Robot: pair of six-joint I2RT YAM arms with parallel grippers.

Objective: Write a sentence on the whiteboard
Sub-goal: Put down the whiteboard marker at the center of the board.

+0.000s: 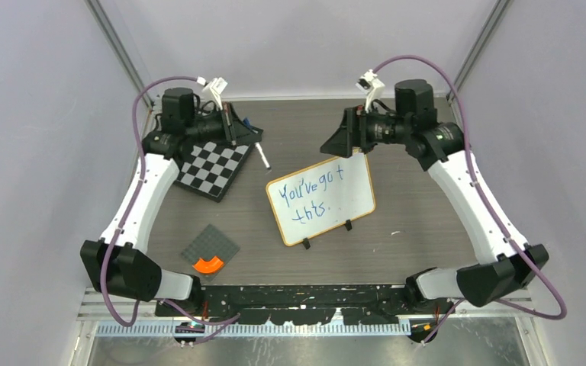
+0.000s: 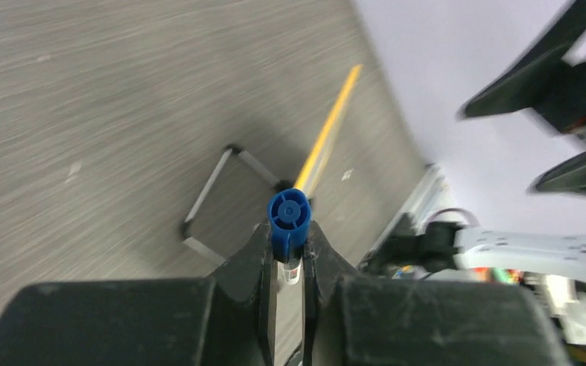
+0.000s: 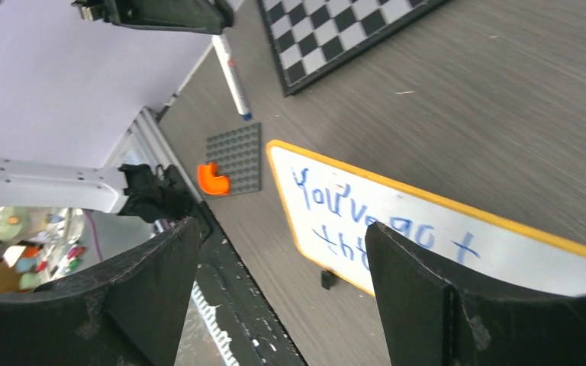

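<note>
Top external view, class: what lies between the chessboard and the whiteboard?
Only a white marker, held by the left gripper, lies between the chessboard and the whiteboard. The top external view shows this.

Lighting: bright, even, from overhead; pale walls slightly washed out.
Shadows: soft and short on the table (image 1: pixel 420 221), close under the arms.
Top view: sharp; writing on the whiteboard (image 1: pixel 320 200) is legible, no glare.
Left wrist view: strong motion blur across the table grain and the right background; the marker (image 2: pixel 288 217) cap is fairly crisp.
Right wrist view: mild blur, near foreground soft; chessboard (image 3: pixel 336 30) squares are clear.
</note>
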